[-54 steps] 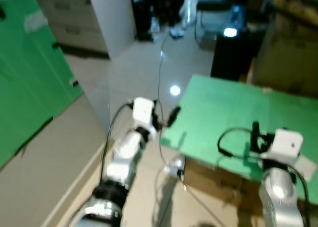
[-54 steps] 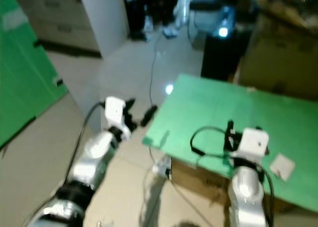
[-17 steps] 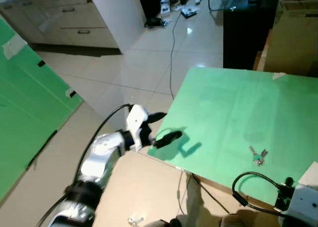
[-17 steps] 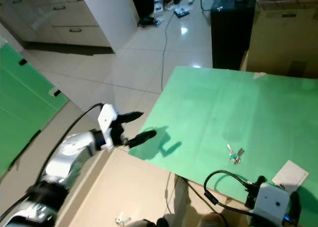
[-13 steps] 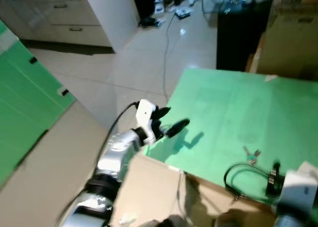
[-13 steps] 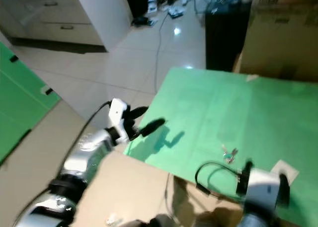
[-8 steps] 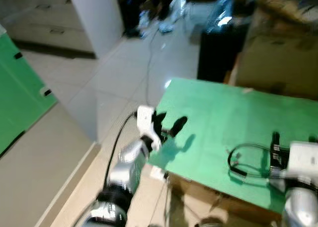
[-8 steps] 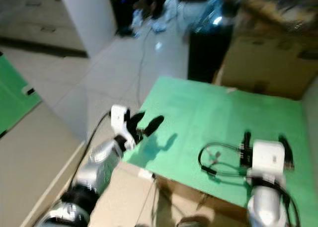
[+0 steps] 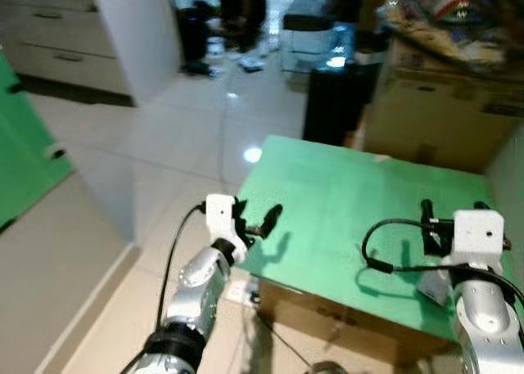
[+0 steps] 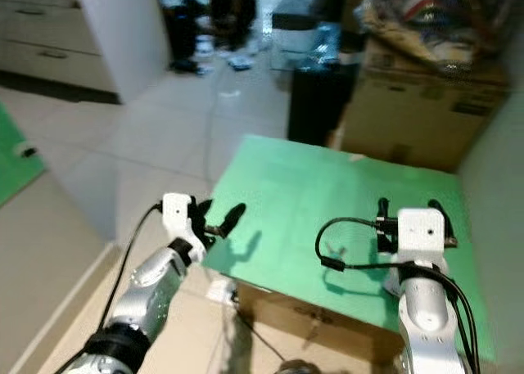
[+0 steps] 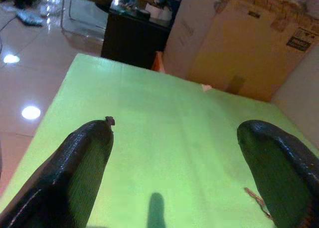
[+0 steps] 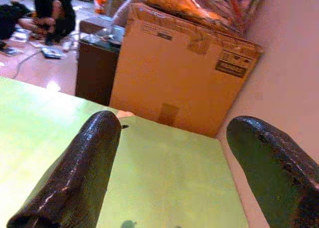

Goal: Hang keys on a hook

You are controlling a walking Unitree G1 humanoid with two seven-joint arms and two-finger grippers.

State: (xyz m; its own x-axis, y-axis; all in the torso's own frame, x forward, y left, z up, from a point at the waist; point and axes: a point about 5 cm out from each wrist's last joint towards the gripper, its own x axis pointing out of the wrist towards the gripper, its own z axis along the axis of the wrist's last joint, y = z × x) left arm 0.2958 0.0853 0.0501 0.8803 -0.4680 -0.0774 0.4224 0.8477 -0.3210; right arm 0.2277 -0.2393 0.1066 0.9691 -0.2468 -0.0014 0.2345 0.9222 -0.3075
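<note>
We judged the step in hand was reaching for the small metal keys (image 11: pixel 257 202), which lay on the green-topped counter (image 9: pixel 344 202) toward the right gripper's (image 12: pixel 192 153) side, so we needed to lower that gripper squarely over them. Both the left gripper (image 9: pixel 260 218) and the right had their jaws spread wide and empty. The left one hovered at the counter's near-left edge, the large cardboard box (image 12: pixel 179 76) stood behind the far edge, and the green surface between lay open.
</note>
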